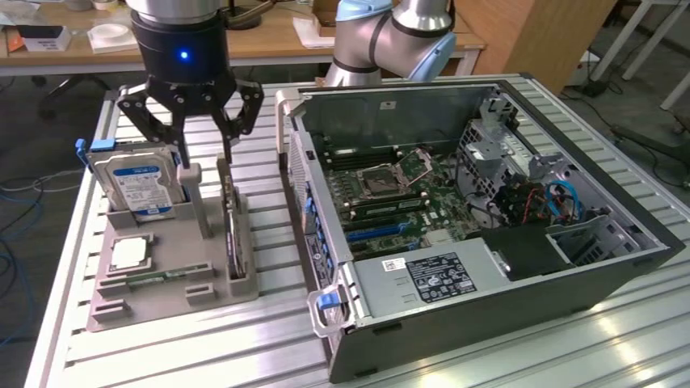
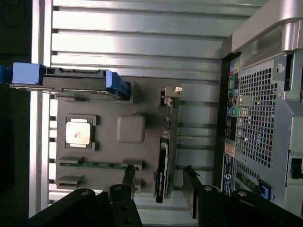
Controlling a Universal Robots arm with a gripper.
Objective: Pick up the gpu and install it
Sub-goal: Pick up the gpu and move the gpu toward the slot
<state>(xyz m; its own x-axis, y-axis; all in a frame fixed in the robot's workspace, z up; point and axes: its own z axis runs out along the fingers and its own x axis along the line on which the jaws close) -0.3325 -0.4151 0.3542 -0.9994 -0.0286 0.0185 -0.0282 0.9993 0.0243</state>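
Black metal fingers (image 1: 229, 137) spread wide, gripping nothing, upper left of the exterior view. Just below them, thin dark-edged gpu card (image 1: 235, 234) stands on edge in grey slotted holder (image 1: 161, 301), lower left, beside open black computer case (image 1: 485, 315).

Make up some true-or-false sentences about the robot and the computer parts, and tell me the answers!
1. The claw is open and holds nothing. True.
2. The gpu is already inside the computer case. False: it stands on edge in the gray holder, outside the case.
3. The hard drive stands upright in the holder. True.
4. The computer case is closed up. False: its side is open and the motherboard shows.
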